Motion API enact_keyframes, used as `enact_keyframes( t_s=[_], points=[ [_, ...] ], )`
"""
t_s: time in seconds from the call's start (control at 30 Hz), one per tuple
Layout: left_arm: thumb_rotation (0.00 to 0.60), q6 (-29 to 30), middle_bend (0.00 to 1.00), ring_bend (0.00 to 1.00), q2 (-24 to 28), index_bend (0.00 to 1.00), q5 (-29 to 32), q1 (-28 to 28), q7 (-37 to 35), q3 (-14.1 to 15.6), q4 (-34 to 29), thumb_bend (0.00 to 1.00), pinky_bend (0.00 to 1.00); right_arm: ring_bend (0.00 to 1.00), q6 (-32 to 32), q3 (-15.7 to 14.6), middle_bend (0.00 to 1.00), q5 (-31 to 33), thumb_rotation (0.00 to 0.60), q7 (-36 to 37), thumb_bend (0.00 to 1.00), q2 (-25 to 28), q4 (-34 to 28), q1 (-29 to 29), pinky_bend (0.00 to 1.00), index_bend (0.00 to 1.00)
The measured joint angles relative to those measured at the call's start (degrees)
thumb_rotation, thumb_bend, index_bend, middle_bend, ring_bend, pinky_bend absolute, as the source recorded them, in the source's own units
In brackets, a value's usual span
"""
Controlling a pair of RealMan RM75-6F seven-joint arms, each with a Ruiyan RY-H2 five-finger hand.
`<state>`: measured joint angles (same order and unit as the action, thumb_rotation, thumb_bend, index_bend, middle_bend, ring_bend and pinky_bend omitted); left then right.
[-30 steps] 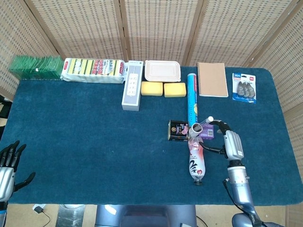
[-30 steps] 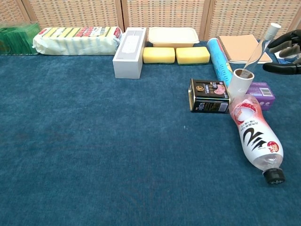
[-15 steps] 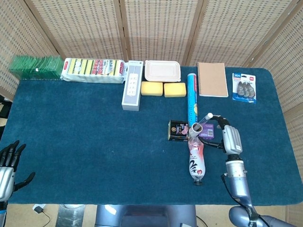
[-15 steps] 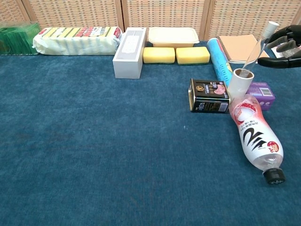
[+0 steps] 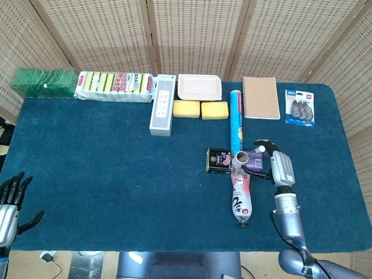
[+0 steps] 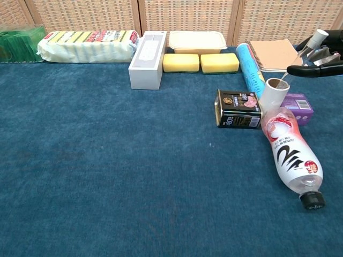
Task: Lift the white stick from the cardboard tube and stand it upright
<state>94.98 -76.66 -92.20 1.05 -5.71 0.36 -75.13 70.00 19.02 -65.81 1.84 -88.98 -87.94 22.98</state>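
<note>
Extraction looks yet to start: right robot hand [image 6: 319, 55] is open around the white stick [image 6: 307, 48] near its top, its lower end just at the cardboard tube [image 6: 274, 95] mouth, so next likely grip it and lift clear, then stand it upright on the desk [image 6: 107, 160]

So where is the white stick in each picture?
Head view: the white stick is right of center, poking out of the cardboard tube, at the right hand.
Chest view: the stick is at the far right edge, leaning out of the tube.
Shared landmark: the tube.
</note>
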Motion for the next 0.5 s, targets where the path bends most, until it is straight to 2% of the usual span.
enact_keyframes(
  t_s=[0.27, 0.5],
  points=[
    [0.600, -0.51, 0.00, 0.00, 0.05, 0.05, 0.07, -0.12, 0.00, 0.09, -0.06, 0.19, 0.07, 0.34, 0.70, -0.58, 0.38, -0.25, 0.382, -1.12, 0.19, -0.52, 0.02, 0.29, 0.39, 0.30],
    [0.600, -0.61, 0.00, 0.00, -0.09, 0.05, -0.03, -0.07, -0.18, 0.30, 0.19, 0.19, 0.07, 0.35, 1.18, -1.13, 0.38, 0.01, 0.381, -2.78, 0.19, -2.43, 0.67, 0.90, 0.41, 0.31]
  ],
)
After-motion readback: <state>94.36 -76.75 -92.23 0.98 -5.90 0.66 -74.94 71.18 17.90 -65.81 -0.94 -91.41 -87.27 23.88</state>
